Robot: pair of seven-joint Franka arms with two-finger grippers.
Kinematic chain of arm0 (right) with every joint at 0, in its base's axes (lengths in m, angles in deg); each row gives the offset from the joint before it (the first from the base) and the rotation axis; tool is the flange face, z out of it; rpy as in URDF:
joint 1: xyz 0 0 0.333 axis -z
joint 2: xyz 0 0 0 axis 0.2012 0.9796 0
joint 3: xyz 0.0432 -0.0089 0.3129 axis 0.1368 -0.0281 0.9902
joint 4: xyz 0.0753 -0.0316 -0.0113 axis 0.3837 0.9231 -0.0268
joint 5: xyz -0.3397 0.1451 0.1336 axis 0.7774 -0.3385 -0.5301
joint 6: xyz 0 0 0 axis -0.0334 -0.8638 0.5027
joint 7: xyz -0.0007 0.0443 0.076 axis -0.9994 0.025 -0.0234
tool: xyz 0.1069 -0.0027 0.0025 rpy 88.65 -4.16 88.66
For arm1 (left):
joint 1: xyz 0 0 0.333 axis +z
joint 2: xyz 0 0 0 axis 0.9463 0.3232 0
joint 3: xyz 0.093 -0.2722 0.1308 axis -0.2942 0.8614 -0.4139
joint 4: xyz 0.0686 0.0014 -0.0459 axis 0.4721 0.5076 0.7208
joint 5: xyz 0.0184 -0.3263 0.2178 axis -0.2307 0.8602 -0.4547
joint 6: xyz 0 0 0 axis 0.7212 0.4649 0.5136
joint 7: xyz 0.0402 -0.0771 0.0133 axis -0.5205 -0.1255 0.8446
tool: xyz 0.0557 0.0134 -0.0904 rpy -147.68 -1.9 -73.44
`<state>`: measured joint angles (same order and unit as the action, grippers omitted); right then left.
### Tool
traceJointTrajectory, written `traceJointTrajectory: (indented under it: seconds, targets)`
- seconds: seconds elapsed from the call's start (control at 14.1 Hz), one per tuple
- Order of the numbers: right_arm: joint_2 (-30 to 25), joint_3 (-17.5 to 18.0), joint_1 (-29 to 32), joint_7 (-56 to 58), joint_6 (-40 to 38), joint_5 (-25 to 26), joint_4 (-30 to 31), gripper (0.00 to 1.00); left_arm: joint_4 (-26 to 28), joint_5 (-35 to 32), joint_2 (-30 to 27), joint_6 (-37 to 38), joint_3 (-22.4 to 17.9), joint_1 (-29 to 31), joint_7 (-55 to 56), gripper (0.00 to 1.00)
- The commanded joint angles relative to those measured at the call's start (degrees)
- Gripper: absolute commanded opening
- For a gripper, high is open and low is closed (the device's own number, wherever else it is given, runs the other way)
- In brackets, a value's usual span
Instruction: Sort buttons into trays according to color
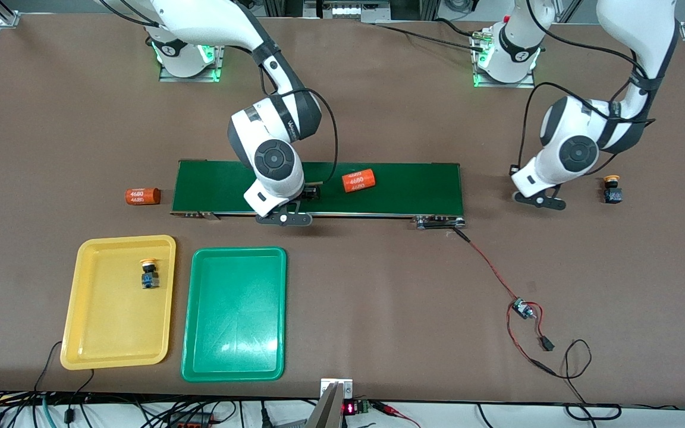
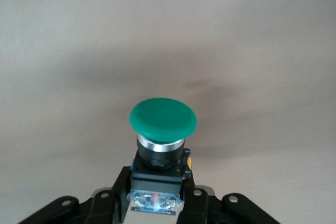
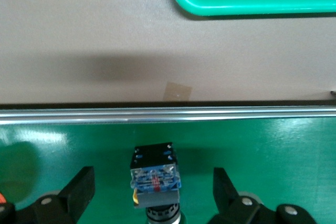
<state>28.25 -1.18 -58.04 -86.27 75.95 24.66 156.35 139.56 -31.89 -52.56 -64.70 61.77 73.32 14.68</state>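
My left gripper [image 2: 156, 195] is shut on the black-and-blue body of a green-capped button [image 2: 163, 116], low over the bare table near the left arm's end [image 1: 537, 199]; the front view hides that button. A yellow-capped button [image 1: 612, 189] stands on the table beside it. My right gripper [image 3: 153, 184] is open over the conveyor belt [image 1: 402, 187], its fingers [image 3: 81, 187] on either side of a button [image 3: 155, 174] that lies on the belt [image 1: 311, 192] with its cap hidden. The yellow tray [image 1: 90, 333] holds one yellow-capped button [image 1: 150, 273]. The green tray [image 1: 232, 351] holds nothing.
One orange "4680" cylinder [image 1: 358, 180] lies on the belt, another [image 1: 142, 195] on the table off the belt's end toward the right arm. Red and black wires with a small board [image 1: 521, 308] run from the belt's other end toward the table's front edge.
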Motion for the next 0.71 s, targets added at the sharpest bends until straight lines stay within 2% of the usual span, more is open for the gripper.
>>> traceJointTrajectory:
  seconds: [0.0,0.07,0.14,0.21,0.35,0.43,0.64]
  targets:
    - [-1.30,0.13,-1.02,2.91,-0.18,1.01,2.84,0.98,-3.57,3.21,-2.27,4.80,7.61,-0.59,3.36,0.11]
    - [-1.48,0.04,-1.20,4.58,-0.27,1.10,3.37,0.82,-4.45,7.06,-2.09,5.16,9.72,-0.68,6.52,0.11]
    - [-1.74,-0.05,-1.02,5.03,-0.97,1.10,3.46,0.53,-5.68,9.54,-1.92,5.16,13.05,-0.77,8.99,0.11]
    - [-2.00,-0.05,-0.50,5.30,-2.02,1.10,3.46,0.33,-6.91,10.08,-1.57,5.16,15.78,-1.03,11.45,0.11]
    - [-2.79,-0.75,-0.41,5.22,-3.60,0.92,3.29,0.06,-7.36,10.61,-0.95,4.72,17.90,-1.12,16.37,0.11]
    - [-3.14,-1.10,-0.23,4.60,-4.48,0.66,2.85,0.00,-7.79,12.70,-0.08,4.20,18.09,-1.12,16.57,0.11]
    - [-6.13,-1.98,1.87,5.03,-6.16,0.13,1.71,0.00,-8.06,20.09,3.26,-1.33,18.18,-1.38,16.74,0.11]
